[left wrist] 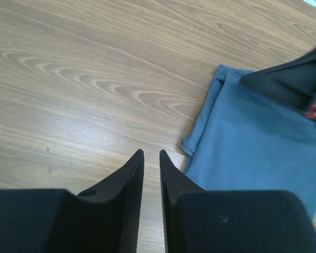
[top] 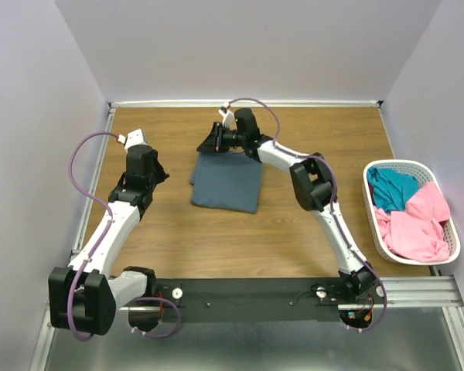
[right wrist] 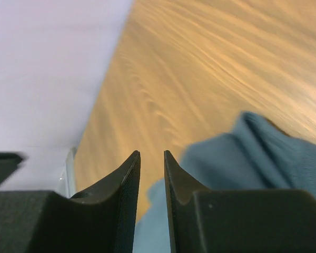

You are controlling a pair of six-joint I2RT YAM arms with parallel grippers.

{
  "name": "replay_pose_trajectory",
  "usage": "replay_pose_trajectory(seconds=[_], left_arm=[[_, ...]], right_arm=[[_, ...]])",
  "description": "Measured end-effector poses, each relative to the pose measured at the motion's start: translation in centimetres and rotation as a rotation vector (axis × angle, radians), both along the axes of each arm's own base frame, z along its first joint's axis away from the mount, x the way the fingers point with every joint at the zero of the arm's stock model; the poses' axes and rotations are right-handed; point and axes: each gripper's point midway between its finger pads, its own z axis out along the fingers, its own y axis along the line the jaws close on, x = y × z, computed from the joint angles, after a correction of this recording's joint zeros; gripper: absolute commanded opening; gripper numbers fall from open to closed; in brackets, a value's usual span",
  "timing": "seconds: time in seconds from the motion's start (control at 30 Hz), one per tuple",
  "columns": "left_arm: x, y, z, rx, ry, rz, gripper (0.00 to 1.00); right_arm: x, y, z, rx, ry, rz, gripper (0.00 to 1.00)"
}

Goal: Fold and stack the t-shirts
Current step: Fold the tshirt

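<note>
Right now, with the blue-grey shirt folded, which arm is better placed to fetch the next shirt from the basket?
Likely the right arm: the basket holding the pink shirt and teal shirt sits on its side, close to its base. The left arm is beyond the blue-grey shirt, farther away.

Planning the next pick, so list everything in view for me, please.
blue-grey t-shirt: 1, slate blue-grey, folded, table centre
pink t-shirt: 1, pink, in basket, near side
teal t-shirt: 1, teal, in basket, far side
basket: 1, white slotted plastic, table's right edge
table: 1, brown wood-grain, under everything
left hand: 1, black, jaws slightly apart, empty, left of blue-grey t-shirt
right hand: 1, black, jaws slightly apart, empty, at that shirt's far edge
</note>
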Motion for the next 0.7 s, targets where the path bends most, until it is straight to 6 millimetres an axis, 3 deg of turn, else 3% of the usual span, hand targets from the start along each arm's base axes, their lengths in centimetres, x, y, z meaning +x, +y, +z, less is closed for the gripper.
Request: replay_pose_trajectory(seconds=[0.17, 0.37, 0.47, 0.53, 0.7], left_arm=[[0.1, -0.4, 0.1, -0.010, -0.004, -0.022, 0.26], [0.3, -1.1, -0.4, -0.025, 0.007, -0.056, 0.27], [0.3, -1.5, -0.8, -0.033, 0.020, -0.074, 0.29], [0.3, -1.6, -0.9, -0.037, 0.024, -0.083, 0.29], [0.4, -1.8, -0.7, -0.040, 0.017, -0.091, 0.32]], right_arm=[[0.5, 0.2, -7.3, -0.044, 0.138, -0.045, 0.33], [0.8, -0.6, -6.7, -0.052, 0.143, -0.071, 0.43], [0.1, -2.2, -5.5, -0.091, 0.131, -0.087, 0.52], [-0.3, -3.6, -3.3, -0.109, 0.100, -0.103, 0.58], [-1.7, -8.7, 5.0, -0.148, -0.060, -0.190, 0.68]])
